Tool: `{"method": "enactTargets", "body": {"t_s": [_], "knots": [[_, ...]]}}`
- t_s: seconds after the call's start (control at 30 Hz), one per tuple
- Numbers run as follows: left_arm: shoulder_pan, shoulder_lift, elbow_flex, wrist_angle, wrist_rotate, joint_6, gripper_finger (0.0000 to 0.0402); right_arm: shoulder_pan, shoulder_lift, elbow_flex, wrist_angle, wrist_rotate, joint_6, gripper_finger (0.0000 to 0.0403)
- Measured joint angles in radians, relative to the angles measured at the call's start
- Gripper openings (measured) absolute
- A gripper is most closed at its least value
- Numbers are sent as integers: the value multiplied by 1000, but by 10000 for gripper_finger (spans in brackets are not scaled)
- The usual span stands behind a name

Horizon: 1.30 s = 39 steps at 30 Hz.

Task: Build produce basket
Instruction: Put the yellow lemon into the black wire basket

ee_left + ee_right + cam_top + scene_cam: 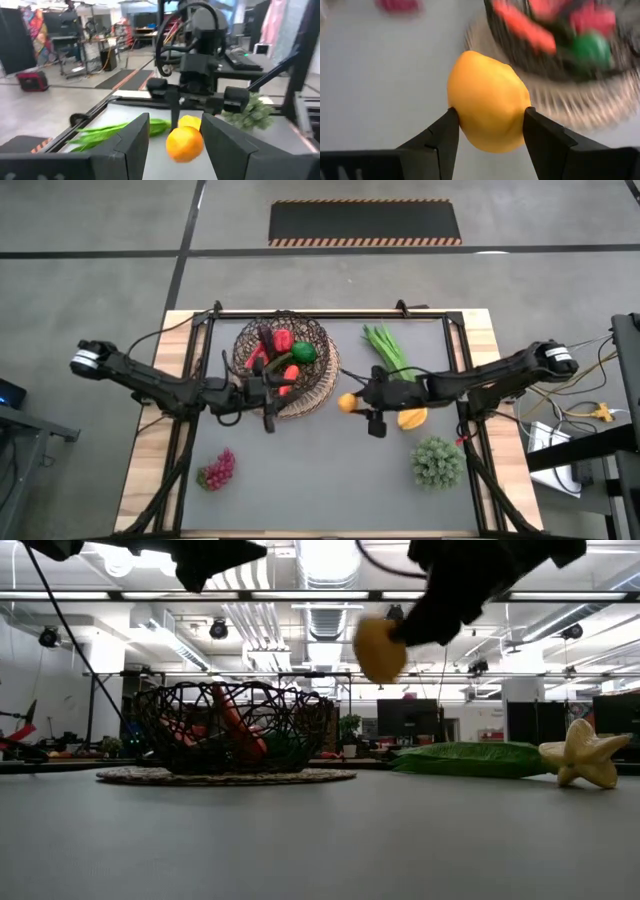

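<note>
The dark openwork basket stands at the table's far left-centre on its tan woven base. Red and green produce lies inside it. My right gripper is shut on an orange, in the air just right of the basket; the orange also shows in the low view. My left gripper is open and empty above the basket's near rim, facing the orange. Red grapes, long green stalks and a yellow star fruit lie on the table. My right gripper pinches the orange by two opposite sides between its two fingers. The fingers slant downward and come from the table's right. The orange is lifted clear of the table, well above it in the low view.
A bushy green leafy piece lies near the table's right front. The star fruit and the stalks lie right of the basket. The two arms face each other closely at mid-table. Bare table shows at the front centre.
</note>
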Motion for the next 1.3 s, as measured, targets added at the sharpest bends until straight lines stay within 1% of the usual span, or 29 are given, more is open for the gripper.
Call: {"method": "enactTargets", "body": {"t_s": [0.13, 0.27, 0.33, 0.43, 0.57, 0.73, 0.83, 0.9, 1.0, 1.1, 1.2, 1.3], "knots": [[-38, 17, 4, -1, 2, 3, 164, 21, 16, -118, 422, 1, 5, 183], [-65, 36, -1, 28, 2, 4, 164, 28, 101, -215, 840, 3, 62, 183], [-72, 52, -1, 56, 3, -3, 164, 27, 160, -241, 993, 5, 79, 183], [-76, 87, -1, 117, 2, -5, 164, 27, 244, -246, 1124, 11, 81, 183], [-76, 149, -1, 183, 3, -6, 164, 27, 332, -219, 1172, 10, 84, 183], [-76, 216, 8, 213, 4, -7, 168, 27, 390, -179, 1179, 11, 103, 183], [-75, 246, 14, 231, 4, -30, 189, 27, 402, -170, 1178, 11, 105, 182], [-73, 261, 14, 238, -4, -37, 213, 27, 405, -164, 1180, 10, 105, 182], [-72, 303, 14, 280, -56, -47, 252, 27, 404, -163, 1179, 10, 111, 182], [-61, 361, 14, 337, -58, -38, 281, 27, 404, -163, 1179, 10, 114, 182], [-52, 427, 14, 409, -57, -28, 289, 27, 407, -163, 1183, 11, 112, 182], [-46, 463, 16, 455, -59, -29, 289, 27, 407, -163, 1181, 11, 110, 182]]}}
